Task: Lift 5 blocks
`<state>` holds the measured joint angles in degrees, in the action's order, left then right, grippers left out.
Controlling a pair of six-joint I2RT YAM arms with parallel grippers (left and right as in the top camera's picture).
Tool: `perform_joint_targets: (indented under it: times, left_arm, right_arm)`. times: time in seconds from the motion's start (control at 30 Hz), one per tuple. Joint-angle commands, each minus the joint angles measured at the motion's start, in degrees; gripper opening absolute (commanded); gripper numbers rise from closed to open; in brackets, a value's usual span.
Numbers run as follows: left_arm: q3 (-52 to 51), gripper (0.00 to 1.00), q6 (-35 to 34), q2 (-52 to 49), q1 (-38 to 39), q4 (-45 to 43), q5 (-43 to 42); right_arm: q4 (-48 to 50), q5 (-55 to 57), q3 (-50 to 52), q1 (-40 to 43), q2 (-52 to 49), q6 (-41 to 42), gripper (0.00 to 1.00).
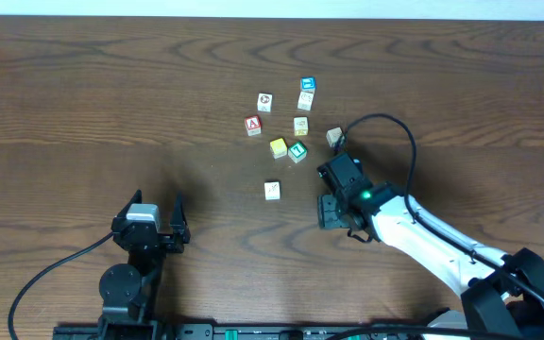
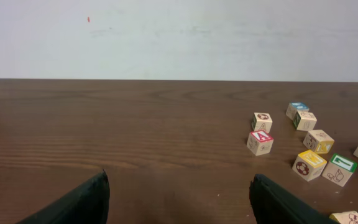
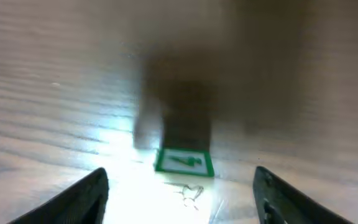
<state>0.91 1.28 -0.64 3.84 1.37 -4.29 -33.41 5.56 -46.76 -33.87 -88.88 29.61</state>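
The table (image 1: pixel 83 94) leaves me wide room on the left, where my left gripper (image 2: pixel 179 186) sits parked at lower left, jaws spread, well apart from the blocks (image 1: pixel 301 125) clustered upper centre. My right gripper (image 3: pixel 180 177) is open too, having just set a block down, I judge. The green "T" block (image 1: pixel 297 151) rests on the wood between its fingers, untouched, with the yellow block (image 1: pixel 278 146) crowding just beside.

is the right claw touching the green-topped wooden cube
Apart: right wrist view shows bare table between the green-topped wooden cube and the right claw.

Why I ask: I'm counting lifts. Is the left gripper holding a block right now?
No, the left gripper stands wide open, with only bare table between its fingers.
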Motion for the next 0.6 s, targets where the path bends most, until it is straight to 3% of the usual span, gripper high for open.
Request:
perform_joint_targets:
  times: [0.0, 0.1, 0.3, 0.57]
  left_arm:
    - [-0.68, 0.72, -0.31, 0.04, -0.28, 2.29, -0.98]
    - [-0.68, 0.72, -0.31, 0.04, -0.28, 2.29, -1.01]
    - [-0.68, 0.73, -0.31, 0.04, -0.28, 2.29, -0.98]
    - [-0.68, 0.73, -0.31, 0.04, -0.28, 2.29, -0.98]
  right_arm:
    - [-1.25, 1.53, -7.56, 0.33, -0.35, -8.20, 0.82]
    - [-0.90, 1.95, -11.67, 1.88, -0.39, -11.58, 0.88]
    - [5.20, 1.73, -14.53, 8.48, -2.05, -14.49, 0.83]
    - [4.90, -4.24, -20.85, 13.57, -11.63, -23.02, 0.84]
